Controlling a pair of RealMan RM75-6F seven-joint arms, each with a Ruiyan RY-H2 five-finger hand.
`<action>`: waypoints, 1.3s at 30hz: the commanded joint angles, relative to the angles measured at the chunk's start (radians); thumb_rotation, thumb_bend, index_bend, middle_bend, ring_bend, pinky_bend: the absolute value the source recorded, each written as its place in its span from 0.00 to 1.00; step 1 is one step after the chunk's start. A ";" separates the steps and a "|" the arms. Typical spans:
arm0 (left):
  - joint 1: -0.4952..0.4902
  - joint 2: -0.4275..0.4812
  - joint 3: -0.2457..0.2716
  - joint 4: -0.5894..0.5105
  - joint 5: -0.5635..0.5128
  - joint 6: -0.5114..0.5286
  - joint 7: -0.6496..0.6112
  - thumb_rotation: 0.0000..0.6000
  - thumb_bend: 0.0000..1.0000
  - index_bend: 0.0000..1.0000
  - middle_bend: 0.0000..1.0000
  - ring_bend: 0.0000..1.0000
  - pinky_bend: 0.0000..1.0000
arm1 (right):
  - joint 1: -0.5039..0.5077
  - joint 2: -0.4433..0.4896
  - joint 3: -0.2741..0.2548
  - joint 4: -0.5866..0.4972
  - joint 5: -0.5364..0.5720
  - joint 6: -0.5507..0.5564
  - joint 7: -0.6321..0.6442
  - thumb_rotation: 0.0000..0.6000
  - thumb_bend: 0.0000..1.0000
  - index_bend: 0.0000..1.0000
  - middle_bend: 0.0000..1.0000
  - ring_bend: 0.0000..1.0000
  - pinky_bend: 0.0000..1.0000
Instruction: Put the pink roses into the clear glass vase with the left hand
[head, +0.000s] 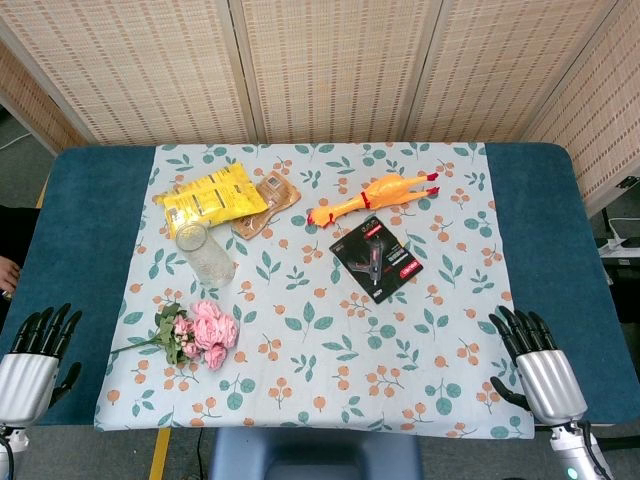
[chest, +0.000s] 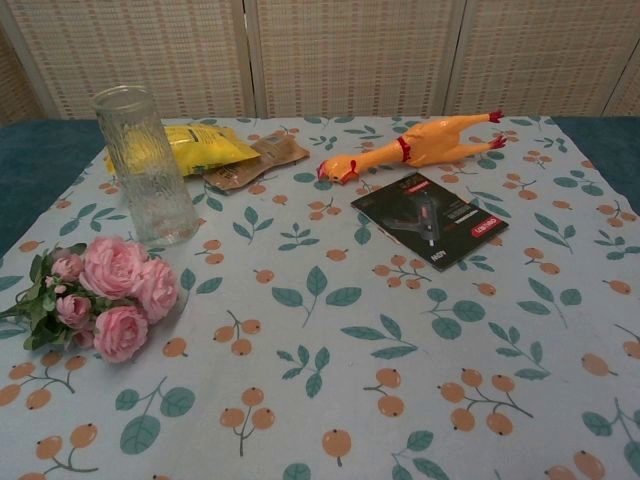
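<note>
Ahead of both sets of fingers: the tablecloth (head: 300, 300), a leaf-and-fruit print laid over the blue table (head: 90, 200), carries every object, so all of them sit forward of the hands, which wait off its near corners.
Rubber chicken (head: 372, 194): lies on its side, far ahead and to the inner side of the right fingers, well clear of the left hand's likely path.
Yellow snack bag (head: 210, 200): lies flat, far beyond the left fingers, just behind the vase; a brown packet (head: 265, 203) lies against its right side.
Black card pack (head: 376, 262): flat, well forward of the right fingers, out of the way.
Clear glass vase (head: 204, 253): stands upright, mouth up, ahead of the left fingers and to their right, just past the flowers; its open top suits a stem-first drop.
Pink roses (head: 205, 333): lie on their side, blooms towards the table's middle, stems pointing back towards the left fingers, apart from the vase; the nearest thing to that hand, probably so the stems can be gripped first.
Left hand (head: 35, 360): beside the near left corner, palm down, fingers spread and holding nothing.
Right hand (head: 535, 365): near the near right corner, fingers spread, empty, seemingly parked since the task is not its own.
</note>
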 joint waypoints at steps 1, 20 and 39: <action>0.000 0.001 0.006 -0.007 0.006 -0.002 -0.012 1.00 0.37 0.00 0.00 0.00 0.13 | 0.001 0.001 -0.001 0.000 -0.002 -0.002 0.003 1.00 0.16 0.00 0.00 0.00 0.00; -0.296 -0.018 -0.031 -0.283 -0.164 -0.543 -0.031 1.00 0.34 0.00 0.00 0.00 0.14 | 0.001 0.024 -0.028 -0.014 -0.041 -0.010 0.050 1.00 0.16 0.00 0.00 0.00 0.00; -0.459 -0.123 -0.098 -0.359 -0.635 -0.692 0.330 1.00 0.34 0.00 0.00 0.00 0.24 | 0.005 0.040 -0.032 -0.016 -0.046 -0.017 0.076 1.00 0.16 0.00 0.00 0.00 0.00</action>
